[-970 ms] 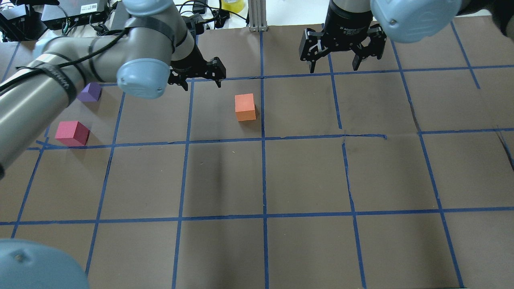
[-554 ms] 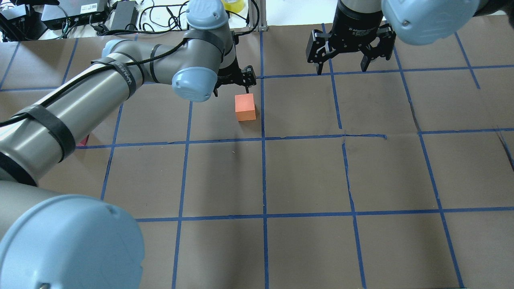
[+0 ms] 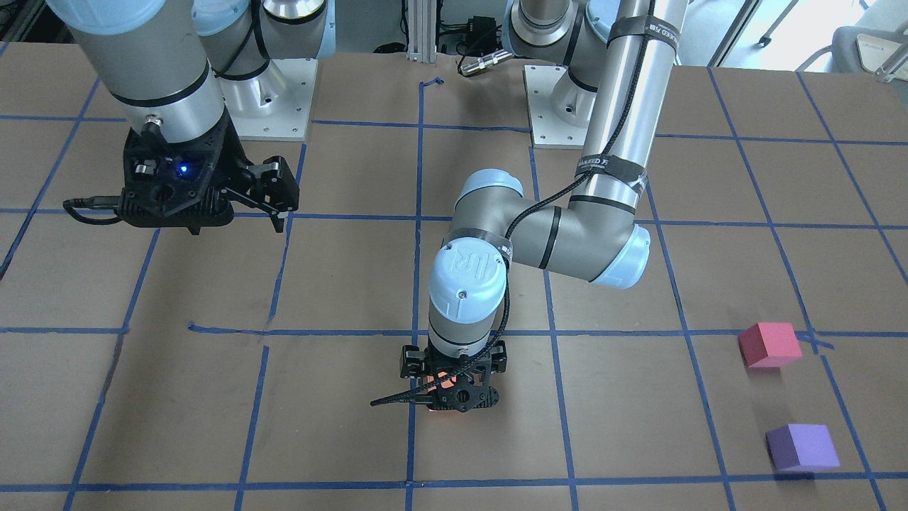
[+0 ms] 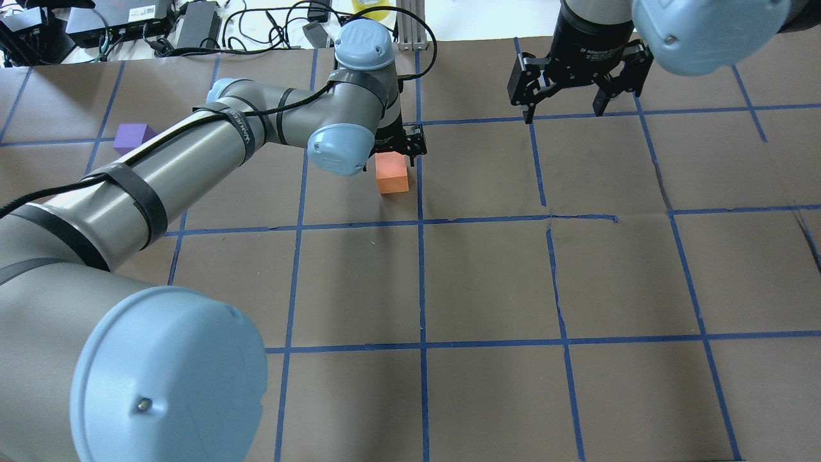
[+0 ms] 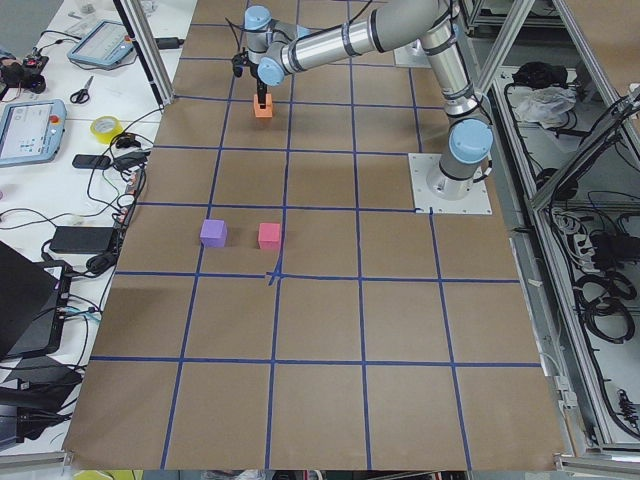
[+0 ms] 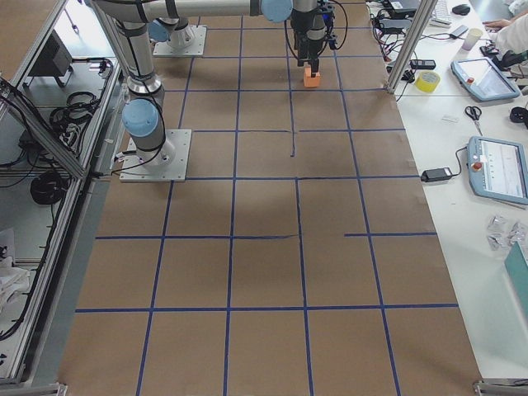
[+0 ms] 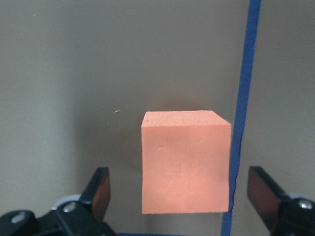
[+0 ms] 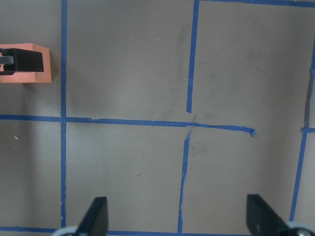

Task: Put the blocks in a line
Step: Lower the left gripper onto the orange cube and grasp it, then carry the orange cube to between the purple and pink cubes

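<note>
Spread wide, my left gripper (image 7: 181,196) hangs at the orange block (image 7: 186,167), one finger off each side, neither touching. Blue tape (image 7: 244,98) runs just beside the block's edge, and bare brown paper (image 7: 74,73) lies around it. The block is matte and faintly pitted. The pinkish-red block (image 3: 770,345) and purple block (image 3: 801,447) sit well apart from it. My right gripper (image 4: 564,114) gapes too.

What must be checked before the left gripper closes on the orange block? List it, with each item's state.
1. Left gripper open: ok, fingers spread.
2. Orange block between them: ok, a gap on each side, one narrower.
3. Block faces square to the fingers: ok.
4. Fingers low enough to grip: not yet.
5. Right gripper out of the way: ok, open, well apart from the block.
6. Pinkish-red block and purple block clear: ok, both far aside.
</note>
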